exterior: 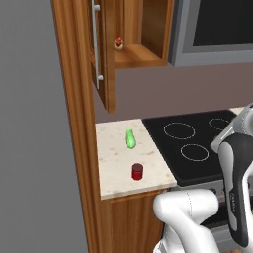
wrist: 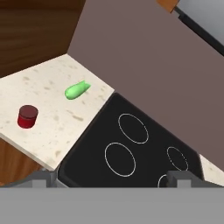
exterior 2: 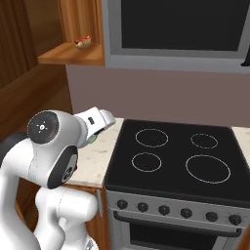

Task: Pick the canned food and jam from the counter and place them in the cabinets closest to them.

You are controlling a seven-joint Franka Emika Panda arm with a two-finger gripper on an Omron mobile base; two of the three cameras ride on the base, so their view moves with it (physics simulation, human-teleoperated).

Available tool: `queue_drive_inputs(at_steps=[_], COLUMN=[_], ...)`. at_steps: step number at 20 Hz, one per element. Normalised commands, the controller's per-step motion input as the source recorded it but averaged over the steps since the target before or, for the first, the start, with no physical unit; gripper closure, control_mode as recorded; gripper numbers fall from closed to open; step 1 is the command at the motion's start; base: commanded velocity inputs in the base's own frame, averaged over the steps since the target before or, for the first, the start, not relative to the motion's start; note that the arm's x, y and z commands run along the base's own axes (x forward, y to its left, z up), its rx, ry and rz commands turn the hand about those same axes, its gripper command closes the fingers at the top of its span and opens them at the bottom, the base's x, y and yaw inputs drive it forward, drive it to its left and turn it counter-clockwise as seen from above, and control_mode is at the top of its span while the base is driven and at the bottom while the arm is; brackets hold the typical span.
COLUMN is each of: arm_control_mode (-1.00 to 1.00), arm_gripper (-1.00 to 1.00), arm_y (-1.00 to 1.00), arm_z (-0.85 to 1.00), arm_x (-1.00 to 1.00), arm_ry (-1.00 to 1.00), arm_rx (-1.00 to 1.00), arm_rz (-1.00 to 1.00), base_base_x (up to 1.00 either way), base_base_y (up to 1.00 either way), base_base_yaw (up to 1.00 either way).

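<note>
With jaws standing fully open and holding nothing, the gripper is facing the counter; the red jar, sitting near the counter's front edge, warrants a centred, vertical descent.

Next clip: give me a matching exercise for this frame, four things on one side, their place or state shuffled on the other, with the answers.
Things:
1. red jar
2. green vegetable
3. cabinet door
4. small red and tan item

Places or states:
A. swung open, silver bar handle showing
B. on the shelf inside the cabinet
C. near the front edge of the counter
D. lying on the counter farther back, toward the wall

Pairs: 1-C, 2-D, 3-A, 4-B
</note>
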Motion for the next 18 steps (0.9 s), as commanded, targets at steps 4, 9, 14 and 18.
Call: queue_drive_inputs(at_steps=[4,9,14,18], arm_control_mode=[1.0,-1.0,-1.0,-1.0], arm_gripper=[-1.0,-1.0,-1.0,-1.0], arm_y=[0.0,0.05,0.29,0.51], arm_z=[0.0,-0.01,-0.16,-0.24], arm_x=[0.0,0.0,0.0,0.0], arm_ry=[0.0,0.0,0.0,0.03], arm_rx=[0.0,0.01,0.04,0.0], arm_rz=[0.0,0.0,-0.01,-0.03], base_base_x=[0.02,0.0,0.0,0.0], base_base_y=[0.04,0.0,0.0,0.0], base_base_yaw=[0.0,0.0,0.0,0.0])
